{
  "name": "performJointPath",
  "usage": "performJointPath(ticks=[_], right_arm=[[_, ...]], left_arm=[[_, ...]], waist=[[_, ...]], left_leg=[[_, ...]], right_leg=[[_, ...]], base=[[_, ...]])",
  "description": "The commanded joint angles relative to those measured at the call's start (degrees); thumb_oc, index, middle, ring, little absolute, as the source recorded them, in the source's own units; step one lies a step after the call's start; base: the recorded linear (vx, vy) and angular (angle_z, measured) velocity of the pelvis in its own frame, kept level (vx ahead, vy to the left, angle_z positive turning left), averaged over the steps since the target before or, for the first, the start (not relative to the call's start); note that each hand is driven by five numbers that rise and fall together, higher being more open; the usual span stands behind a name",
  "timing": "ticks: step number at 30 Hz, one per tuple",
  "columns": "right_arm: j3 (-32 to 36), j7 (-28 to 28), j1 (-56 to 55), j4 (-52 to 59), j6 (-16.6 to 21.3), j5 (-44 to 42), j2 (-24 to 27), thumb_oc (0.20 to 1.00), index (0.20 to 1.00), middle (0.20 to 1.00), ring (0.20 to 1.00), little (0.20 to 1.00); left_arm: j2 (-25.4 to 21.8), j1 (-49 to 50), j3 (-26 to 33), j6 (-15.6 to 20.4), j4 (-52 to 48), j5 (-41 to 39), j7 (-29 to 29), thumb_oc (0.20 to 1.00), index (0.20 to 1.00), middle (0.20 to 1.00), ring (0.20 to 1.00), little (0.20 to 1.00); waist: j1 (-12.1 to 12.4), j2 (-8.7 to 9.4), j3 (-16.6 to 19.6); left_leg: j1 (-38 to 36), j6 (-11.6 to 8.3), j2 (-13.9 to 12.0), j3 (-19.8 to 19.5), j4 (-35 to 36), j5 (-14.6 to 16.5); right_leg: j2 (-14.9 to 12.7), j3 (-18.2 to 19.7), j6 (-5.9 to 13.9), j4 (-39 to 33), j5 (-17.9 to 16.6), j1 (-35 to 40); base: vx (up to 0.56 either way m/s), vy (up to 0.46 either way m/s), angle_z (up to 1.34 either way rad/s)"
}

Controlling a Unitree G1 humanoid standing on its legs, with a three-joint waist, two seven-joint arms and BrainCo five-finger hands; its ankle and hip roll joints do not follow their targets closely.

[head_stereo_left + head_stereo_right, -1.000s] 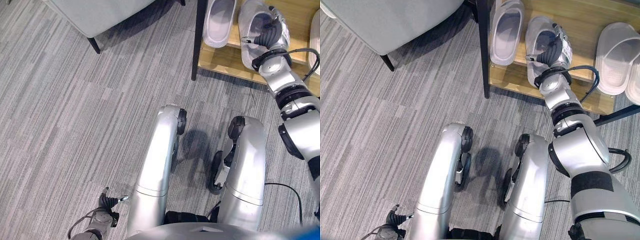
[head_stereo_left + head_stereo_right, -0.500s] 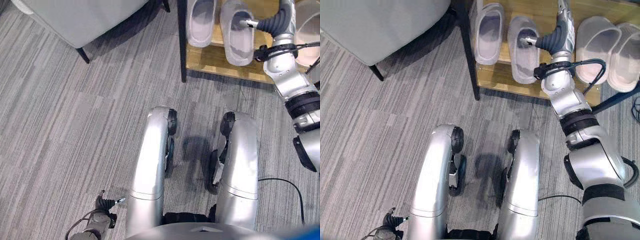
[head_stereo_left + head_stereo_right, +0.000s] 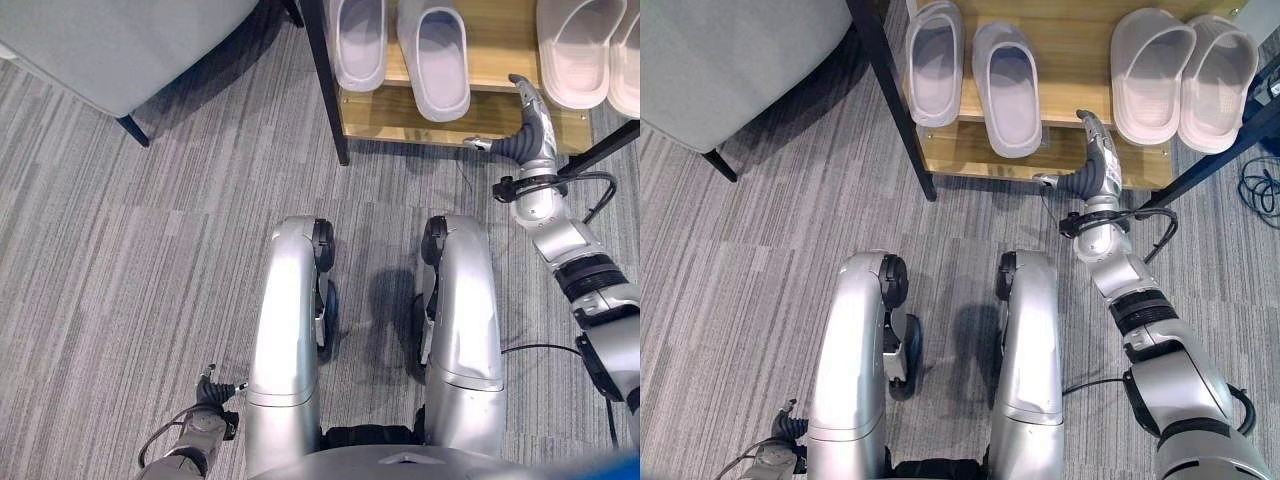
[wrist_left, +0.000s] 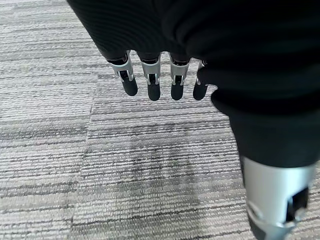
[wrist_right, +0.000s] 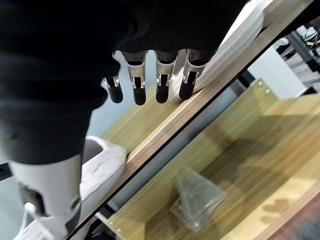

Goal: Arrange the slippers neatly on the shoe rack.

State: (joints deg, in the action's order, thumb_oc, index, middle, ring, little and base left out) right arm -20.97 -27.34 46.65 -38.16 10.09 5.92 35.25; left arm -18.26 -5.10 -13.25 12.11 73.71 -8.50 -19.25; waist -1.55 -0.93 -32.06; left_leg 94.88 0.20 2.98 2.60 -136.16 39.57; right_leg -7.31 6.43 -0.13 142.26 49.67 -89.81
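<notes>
The lilac-grey slippers are sitting side by side at twelve o'clock on the wooden shelf of the shoe rack, toes pointing away, with the right one lying a little nearer the shelf's front edge than its partner. A pale pink pair is resting further along at about one o'clock. The right hand is hovering just in front of the shelf edge, between the two pairs, fingers straight and grasping nothing. The left hand is hanging low at seven o'clock over the floor, fingers relaxed and empty.

The main risk, as I am judging it, is lying in that right hand: being so near the shelf lip, a careless sweep could be knocking the nearer lilac-grey slipper askew or dragging it off the front edge, since it is overhanging slightly. Brushing the black rack post could also be jolting the shelf.

The floor is showing grey striped carpet tiles. A grey upholstered chair on dark legs is standing at ten o'clock. On a lower shelf, a clear plastic container is lying.
</notes>
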Motion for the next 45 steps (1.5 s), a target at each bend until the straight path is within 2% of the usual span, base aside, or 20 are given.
performJointPath(ticks=[1,14,35,45], right_arm=[[1.53,-1.04,4.84,3.69,2.49,-0.24,1.47,1.000,1.000,1.000,1.000,1.000],[-0.36,-1.36,9.46,-3.99,0.97,-2.59,-2.91,1.000,1.000,1.000,1.000,1.000],[-3.41,-1.58,18.63,-15.74,-1.76,-4.68,-4.89,1.000,1.000,1.000,1.000,1.000],[-7.40,-0.15,25.80,-23.69,-3.97,-3.82,-5.55,1.000,1.000,1.000,1.000,1.000]], left_arm=[[-0.98,3.77,-3.15,0.15,0.94,1.16,-2.31,1.000,1.000,1.000,1.000,1.000],[-1.12,3.51,-4.04,-0.55,2.20,0.98,-2.17,1.000,1.000,1.000,1.000,1.000],[-1.19,3.54,-5.48,-1.10,3.83,-0.33,-0.84,1.000,1.000,1.000,1.000,1.000],[-0.62,4.09,-7.15,-1.02,4.00,-1.89,1.69,1.000,1.000,1.000,1.000,1.000]], waist=[[4.47,0.77,2.27],[5.24,0.61,2.27],[6.50,-0.45,2.27],[7.66,-0.76,2.27]], left_leg=[[-4.93,-0.43,0.42,-2.64,-2.07,5.51],[-4.93,-0.06,0.21,-2.30,-2.30,5.86],[-4.93,0.15,0.18,-1.56,-2.66,5.94],[-4.93,-0.10,0.33,-1.41,-2.41,5.86]], right_leg=[[0.62,9.08,1.97,0.59,-13.09,4.34],[0.81,9.30,2.03,0.58,-13.66,4.75],[0.84,9.73,2.09,1.18,-14.16,5.60],[0.51,9.41,2.01,1.08,-14.06,5.88]], base=[[0.00,0.000,0.00],[0.00,0.000,0.00],[0.01,0.001,0.00],[0.00,0.000,0.00]])
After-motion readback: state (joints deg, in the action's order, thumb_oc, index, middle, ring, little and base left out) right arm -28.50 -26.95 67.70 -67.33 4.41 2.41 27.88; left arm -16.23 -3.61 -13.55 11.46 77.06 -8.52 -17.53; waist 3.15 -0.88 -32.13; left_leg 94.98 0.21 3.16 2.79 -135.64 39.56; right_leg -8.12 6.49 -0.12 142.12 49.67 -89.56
